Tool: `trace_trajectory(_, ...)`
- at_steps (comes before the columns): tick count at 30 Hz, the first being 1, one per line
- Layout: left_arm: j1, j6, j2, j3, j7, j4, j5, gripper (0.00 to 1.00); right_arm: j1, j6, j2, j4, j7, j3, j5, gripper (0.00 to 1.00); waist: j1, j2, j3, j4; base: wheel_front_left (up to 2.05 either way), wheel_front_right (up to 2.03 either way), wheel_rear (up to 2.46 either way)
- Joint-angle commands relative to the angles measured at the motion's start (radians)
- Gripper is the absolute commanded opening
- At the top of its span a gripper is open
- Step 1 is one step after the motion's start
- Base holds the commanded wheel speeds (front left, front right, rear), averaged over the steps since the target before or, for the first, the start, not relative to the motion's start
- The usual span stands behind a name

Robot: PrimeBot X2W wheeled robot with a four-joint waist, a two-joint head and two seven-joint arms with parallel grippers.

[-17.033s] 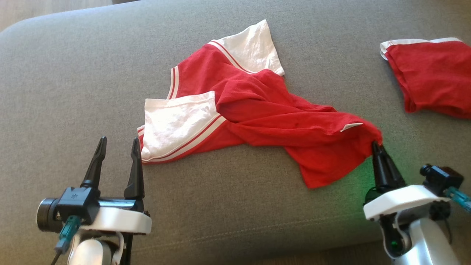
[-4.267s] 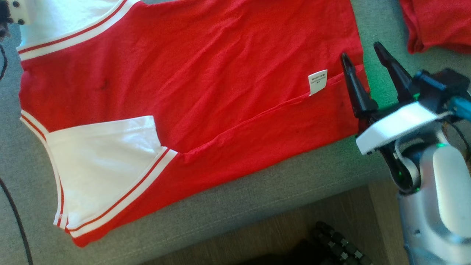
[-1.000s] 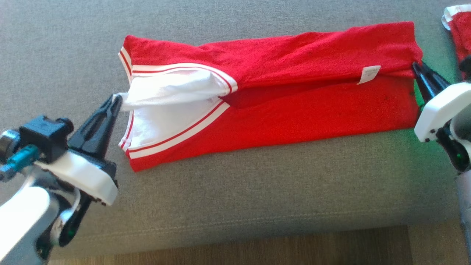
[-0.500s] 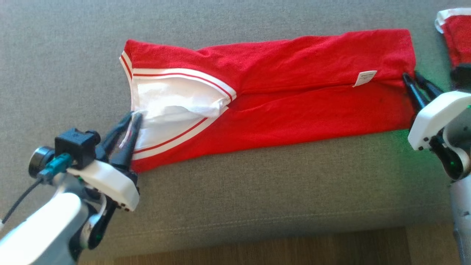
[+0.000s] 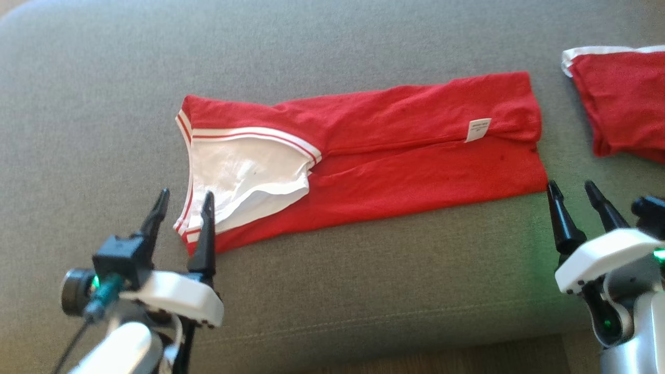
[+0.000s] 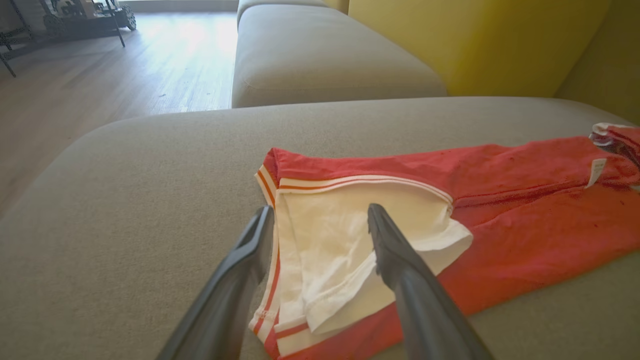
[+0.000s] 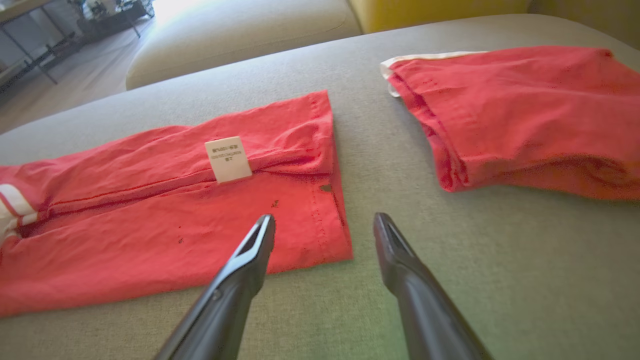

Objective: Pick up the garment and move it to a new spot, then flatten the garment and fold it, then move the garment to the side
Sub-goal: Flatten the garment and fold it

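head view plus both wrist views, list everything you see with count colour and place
garment: 1, red with white sleeves and striped trim, folded into a long band across the cushion
label: 1, white, on the garment near its right end
second garment: 1, red with a white edge, far right of the cushion
cushion: 1, grey, under both garments
backrest: 1, yellow, behind the cushion
floor: wooden, beyond the sofa
left gripper: 1, dark, open, by the sleeve end
right gripper: 1, dark, open, by the hem end

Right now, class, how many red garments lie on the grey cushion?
2. The folded garment with a white sleeve lies centrally; the second garment lies to its right, cut off by the frame. Others may be hidden.
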Motion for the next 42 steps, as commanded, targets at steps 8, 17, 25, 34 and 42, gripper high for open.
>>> trace_trajectory(8,0.088,0.003,-0.098,0.112,-0.013,-0.063,0.174,1.00,-0.077,0.000,0.028,0.066,-0.029,-0.050,0.028,1.00,0.0001,-0.0001,-0.057,-0.009,0.00,0.00,0.00)
trace_trajectory(17,0.096,-0.099,-0.180,0.117,-0.013,-0.007,0.257,1.00,-0.341,0.000,0.028,0.366,0.003,-0.095,0.009,1.00,0.0001,-0.0001,-0.048,0.024,0.00,0.00,0.00)
trace_trajectory(25,0.078,-0.170,-0.233,0.139,-0.013,0.048,0.278,1.00,-0.474,0.000,0.029,0.541,0.031,-0.196,-0.180,1.00,0.0001,-0.0001,-0.008,0.064,0.00,0.00,0.00)
trace_trajectory(34,0.068,-0.227,-0.279,0.183,-0.013,0.093,0.305,1.00,-0.518,0.000,0.029,0.698,0.028,-0.242,-0.305,1.00,0.0001,-0.0001,0.006,0.074,0.00,0.00,0.00)
trace_trajectory(42,0.080,-0.257,-0.299,0.225,-0.013,0.103,0.328,1.00,-0.534,0.000,0.029,0.785,-0.010,-0.242,-0.317,0.00,0.0001,-0.0001,0.002,0.060,0.00,0.00,0.00)
